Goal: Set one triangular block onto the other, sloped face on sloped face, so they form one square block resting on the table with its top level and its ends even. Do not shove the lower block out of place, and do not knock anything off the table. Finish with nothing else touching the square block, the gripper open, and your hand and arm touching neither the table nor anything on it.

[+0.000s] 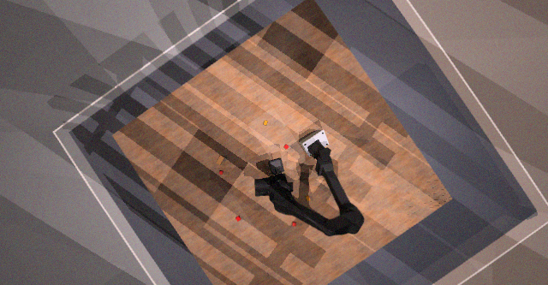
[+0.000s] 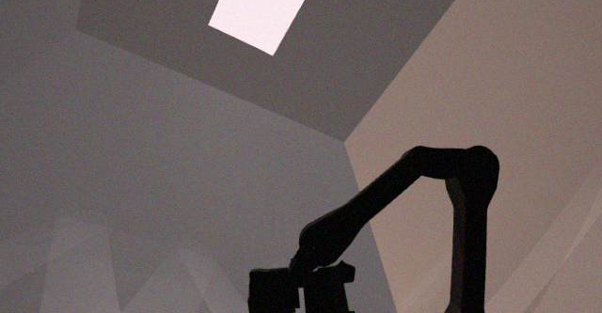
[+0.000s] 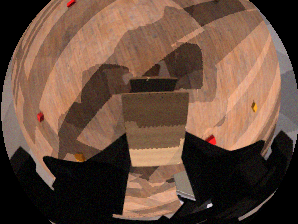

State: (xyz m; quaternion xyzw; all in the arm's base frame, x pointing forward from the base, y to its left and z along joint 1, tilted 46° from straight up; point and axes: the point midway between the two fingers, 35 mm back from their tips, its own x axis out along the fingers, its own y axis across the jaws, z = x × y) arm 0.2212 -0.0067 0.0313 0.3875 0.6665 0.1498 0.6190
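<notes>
My gripper (image 3: 153,133) is shut on a tan wooden triangular block (image 3: 156,120). In the wrist view the block's broad face fills the space between the black fingers, partly in shadow. The other triangular block (image 3: 153,85) seems to show just beyond the held block's far edge, as a dark face with a thin tan rim; the rest of it is hidden behind the held block. Whether the two blocks touch cannot be told. In the top view the arm and hand hide both blocks. In the exterior view the fingers and blocks are out of view below.
Small red pieces (image 1: 286,146) (image 3: 211,140) and small orange pieces (image 1: 265,122) (image 3: 254,107) lie scattered on the wooden table (image 1: 240,80) around the hand. One orange piece (image 1: 307,198) lies between the arm's links. The arm's white base plate (image 1: 321,137) stands right of the hand.
</notes>
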